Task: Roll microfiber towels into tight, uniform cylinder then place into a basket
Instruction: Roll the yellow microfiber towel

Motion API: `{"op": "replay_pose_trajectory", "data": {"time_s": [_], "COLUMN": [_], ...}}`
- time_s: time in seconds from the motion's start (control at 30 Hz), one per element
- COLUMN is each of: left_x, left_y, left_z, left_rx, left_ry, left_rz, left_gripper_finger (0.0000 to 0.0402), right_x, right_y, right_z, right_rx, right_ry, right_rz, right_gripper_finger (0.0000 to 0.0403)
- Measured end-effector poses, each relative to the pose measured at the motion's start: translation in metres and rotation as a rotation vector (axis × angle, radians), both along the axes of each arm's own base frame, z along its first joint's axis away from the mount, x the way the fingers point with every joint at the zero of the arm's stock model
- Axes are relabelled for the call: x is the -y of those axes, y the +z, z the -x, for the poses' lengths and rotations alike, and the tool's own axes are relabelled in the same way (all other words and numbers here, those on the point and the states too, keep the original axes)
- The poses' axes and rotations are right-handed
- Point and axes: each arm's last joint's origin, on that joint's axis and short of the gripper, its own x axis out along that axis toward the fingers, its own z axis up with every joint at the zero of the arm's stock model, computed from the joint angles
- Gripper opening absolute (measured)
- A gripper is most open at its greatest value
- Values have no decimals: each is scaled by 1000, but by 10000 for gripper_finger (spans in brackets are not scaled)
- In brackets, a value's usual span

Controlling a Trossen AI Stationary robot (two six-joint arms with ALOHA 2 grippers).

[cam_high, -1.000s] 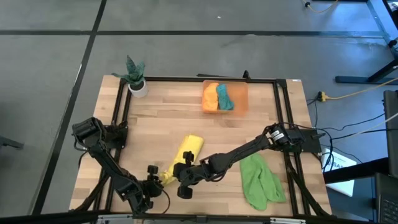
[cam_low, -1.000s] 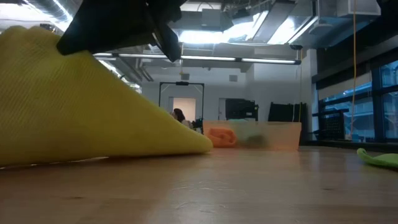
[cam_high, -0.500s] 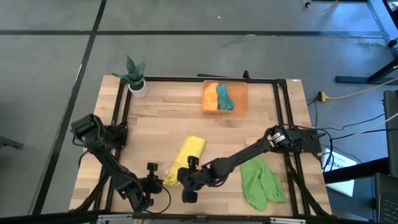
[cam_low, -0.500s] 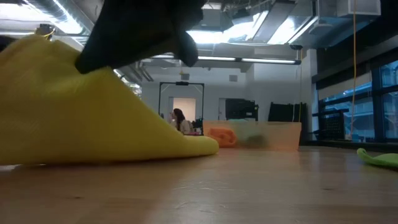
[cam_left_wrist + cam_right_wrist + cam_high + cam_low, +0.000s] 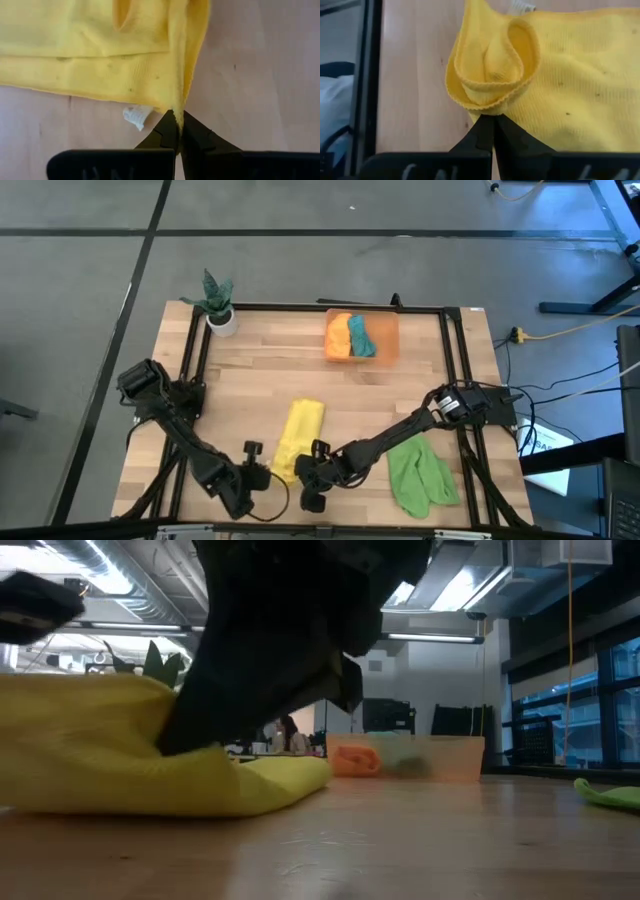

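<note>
- The yellow towel (image 5: 296, 438) lies on the tabletop (image 5: 260, 380) near the middle of its front edge, a narrow folded strip running from the front edge toward the middle; in the low view it is a low yellow mound (image 5: 110, 755) on the wood
- The left gripper (image 5: 177, 131) sits at the front end of the yellow towel, jaws closed on a thin edge of the cloth; a small white tag (image 5: 137, 115) shows just beside the pinch
- The right gripper (image 5: 491, 129) is at the same front end, just beside the left one, jaws closed on the hem of a curled yellow fold (image 5: 492, 65); in the high view the 2 grippers sit close together near the front edge (image 5: 305, 470)
- The light green towel (image 5: 420, 472) lies crumpled near the front right corner of the tabletop, apart from both grippers
- The basket (image 5: 361, 337) stands at the middle of the back edge; inside it lie 2 towels side by side, the orange towel (image 5: 339, 337) on the left and the teal towel (image 5: 360, 335) on the right
- A white pot with a green plant (image 5: 218, 304) stands at the back left corner
- A person (image 5: 290, 733) shows far off in the room beyond the table, partly hidden by the arm
</note>
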Motion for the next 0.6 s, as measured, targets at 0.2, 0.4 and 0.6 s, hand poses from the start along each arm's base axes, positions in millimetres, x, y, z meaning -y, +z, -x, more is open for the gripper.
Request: {"op": "replay_pose_trajectory", "data": {"time_s": [0.2,0.4,0.6], "left_x": [-14,-30,-41], "left_y": [0,-1,-1], "left_z": [-14,-28,-38], "left_rx": [-32,-60,-90], "left_ry": [12,52,78], "left_rz": [3,25,53], "left_gripper_finger": [0,0,0], "right_x": [0,2,2], "right_y": [-4,-6,-10], "right_z": [2,3,11], "right_rx": [-4,1,-29], "right_ry": [-39,-99,-205], "right_rz": [-27,-4,87], "right_gripper_finger": [5,5,5]}}
